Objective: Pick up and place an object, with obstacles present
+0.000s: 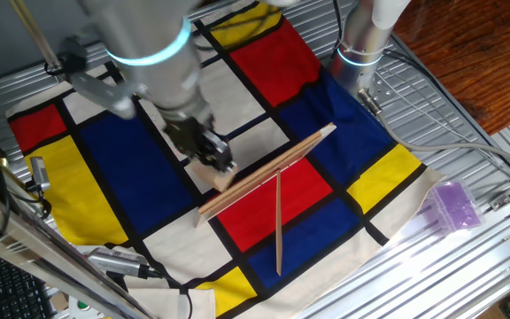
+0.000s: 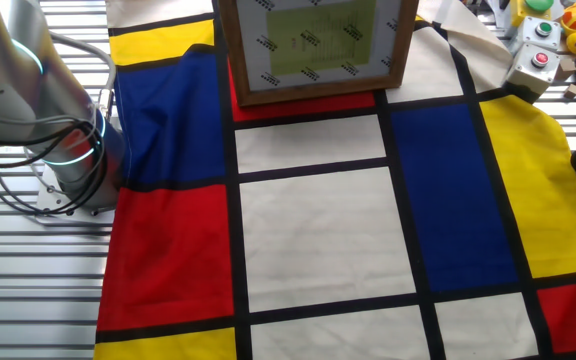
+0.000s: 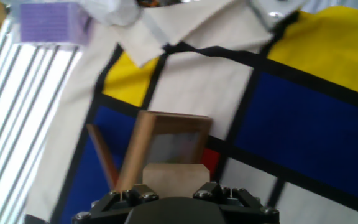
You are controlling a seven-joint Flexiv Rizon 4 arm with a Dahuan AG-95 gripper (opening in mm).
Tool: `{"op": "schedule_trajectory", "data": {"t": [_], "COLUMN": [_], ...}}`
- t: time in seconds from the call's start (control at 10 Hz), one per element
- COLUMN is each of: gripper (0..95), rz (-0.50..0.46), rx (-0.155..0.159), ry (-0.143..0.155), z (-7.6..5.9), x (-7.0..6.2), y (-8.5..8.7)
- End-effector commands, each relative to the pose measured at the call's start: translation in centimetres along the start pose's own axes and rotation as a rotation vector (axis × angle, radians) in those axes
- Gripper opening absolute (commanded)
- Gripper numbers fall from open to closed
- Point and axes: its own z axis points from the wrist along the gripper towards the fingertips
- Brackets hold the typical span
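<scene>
The small pale tan wooden block (image 1: 220, 178) sits between my fingers, high up near the standing picture frame. My gripper (image 1: 217, 165) is shut on it, high over the cloth. In the hand view the block (image 3: 174, 176) fills the gap between the dark fingers (image 3: 124, 198) of the gripper (image 3: 174, 191). Just beyond it are the picture frame (image 3: 135, 149) and its support leg (image 3: 102, 155). The support leg (image 1: 279, 221) runs from the frame toward the cloth's front edge. The other fixed view shows only the frame of these.
A purple translucent box (image 1: 454, 206) stands on the metal table right of the cloth, and it shows at the top left in the hand view (image 3: 48, 22). The picture frame stands upright at the cloth's far end. The arm base (image 2: 68, 150) stands left.
</scene>
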Motion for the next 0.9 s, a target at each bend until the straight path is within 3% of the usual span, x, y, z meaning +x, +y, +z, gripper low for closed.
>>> {"op": "schedule_trajectory", "data": {"t": [0.1,0.4,0.9], "gripper": [0.0,0.0,0.0], "rz": [0.073,0.139,0.165], "rx": [0.003,0.006,0.007], "ry": [0.003,-0.017,-0.021], "z": [-0.1,1.2,3.0], "x": [-1.1,-1.9,-2.4], "y": [4.0,7.3,7.6]}}
